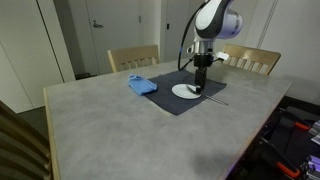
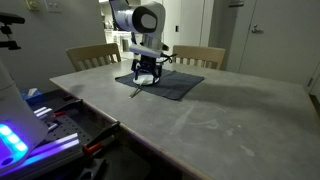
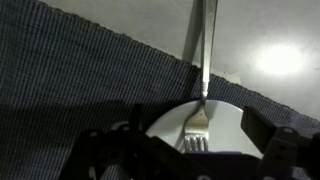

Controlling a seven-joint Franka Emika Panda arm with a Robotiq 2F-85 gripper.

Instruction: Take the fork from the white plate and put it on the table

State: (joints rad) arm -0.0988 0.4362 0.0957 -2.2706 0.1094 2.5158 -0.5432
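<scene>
A silver fork [image 3: 199, 95] lies with its tines on the white plate [image 3: 228, 122] and its handle reaching out over the dark placemat [image 3: 80, 80] onto the table. My gripper [image 3: 196, 138] is open and low over the plate, one finger on each side of the fork's head. In both exterior views the gripper [image 1: 200, 86] [image 2: 146, 78] hangs straight down onto the plate [image 1: 181, 91] [image 2: 153, 83], and the fork handle [image 1: 216, 100] [image 2: 134, 93] sticks out past the placemat's edge.
A crumpled blue cloth [image 1: 141, 85] lies on the placemat [image 1: 175, 104] beside the plate. Two wooden chairs [image 1: 133, 57] [image 1: 250, 59] stand behind the grey table [image 1: 110, 125]. A lit equipment rack [image 2: 40, 125] stands by the table's edge.
</scene>
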